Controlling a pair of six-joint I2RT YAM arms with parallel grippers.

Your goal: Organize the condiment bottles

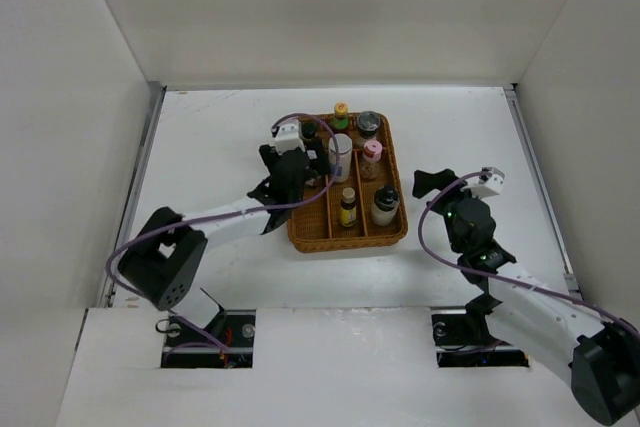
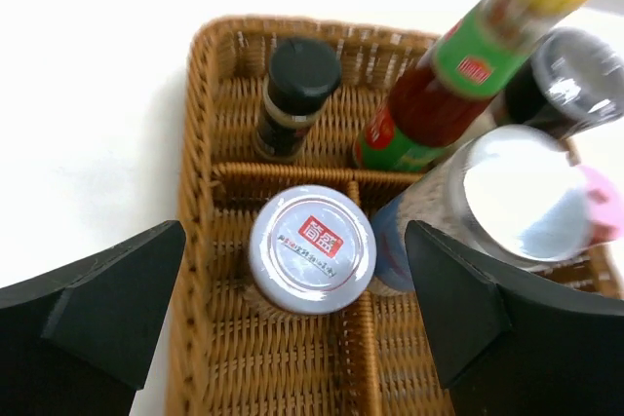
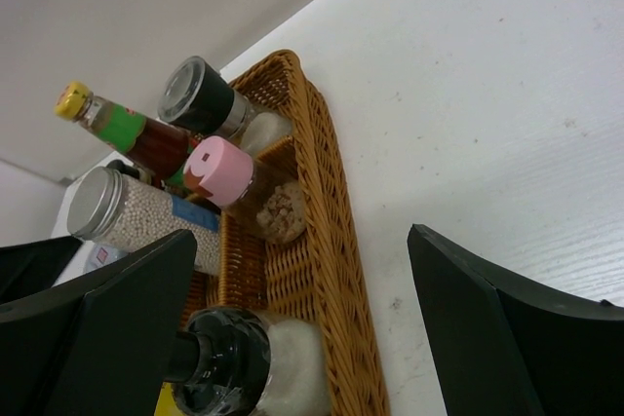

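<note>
Hovering over the left column of the wicker tray [image 1: 345,243], the left gripper [image 1: 308,159] showed in the top view among the condiment bottles, all of which stood inside the tray. A yellow-capped sauce bottle [image 1: 341,112] and a dark-lidded jar [image 1: 369,124] occupied the tray's far end. A silver-lidded jar [image 1: 340,153] and a pink-capped jar [image 1: 372,153] stood mid-tray, and an amber bottle [image 1: 348,207] and a black-capped white bottle [image 1: 385,205] stood at its near end. The right gripper [image 1: 430,183] hung just right of the tray, over the white table [image 1: 200,147].

From the left wrist, the jaws stood wide apart, with the fingers [image 2: 107,309] on either side of a white-lidded jar [image 2: 312,250] bearing a red label, not touching it. That jar sat in the tray's left column, with a small black-capped bottle [image 2: 297,94] in the compartment beyond the divider.

From the right wrist, the fingers [image 3: 507,328] were spread wide and held nothing, the tray's right wall showing between them.
</note>
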